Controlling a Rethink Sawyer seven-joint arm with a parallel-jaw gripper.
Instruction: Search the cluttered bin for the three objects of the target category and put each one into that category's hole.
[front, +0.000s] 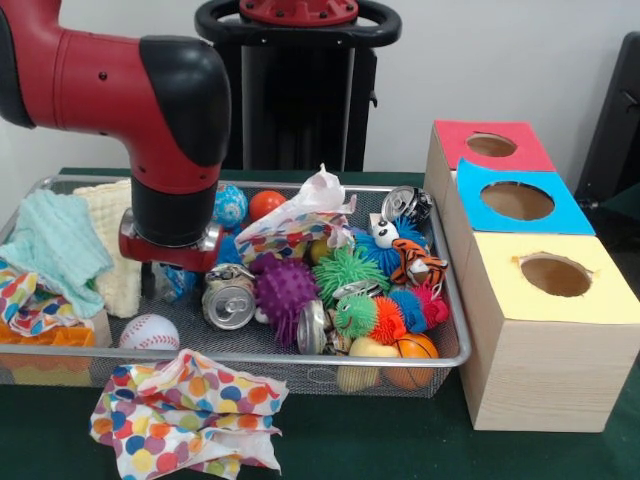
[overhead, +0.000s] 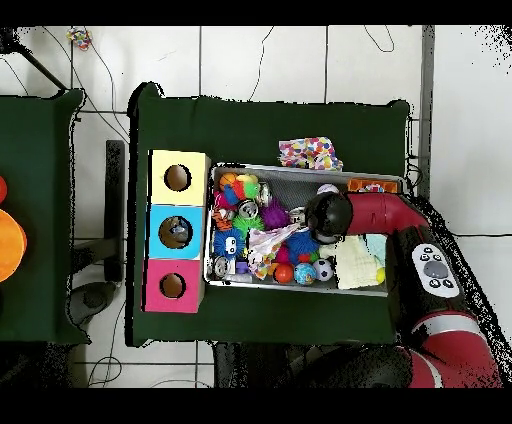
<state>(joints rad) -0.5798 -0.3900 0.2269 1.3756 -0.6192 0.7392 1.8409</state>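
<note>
A wire mesh bin (front: 300, 368) holds mixed clutter. Crushed silver cans lie in it: one (front: 228, 300) just right of my wrist, one (front: 312, 325) near the front, one (front: 405, 203) at the back right. A baseball (front: 150, 332), an orange ball (front: 266, 204), a purple spiky ball (front: 283, 285) and a green spiky ball (front: 350, 270) also show. My gripper (front: 165, 278) reaches down into the bin's left middle, mostly hidden under the red wrist. In the overhead view the arm's black end (overhead: 328, 215) covers it. Three hole boxes stand beside the bin: red (front: 490, 147), blue (front: 518, 200), yellow (front: 553, 275).
A polka-dot napkin (front: 185, 415) lies on the green table in front of the bin, and another (front: 290, 235) lies inside. Teal and cream cloths (front: 60, 245) fill the bin's left end. A tiger toy (front: 420, 265) and a small basketball (front: 415, 350) sit at its right end.
</note>
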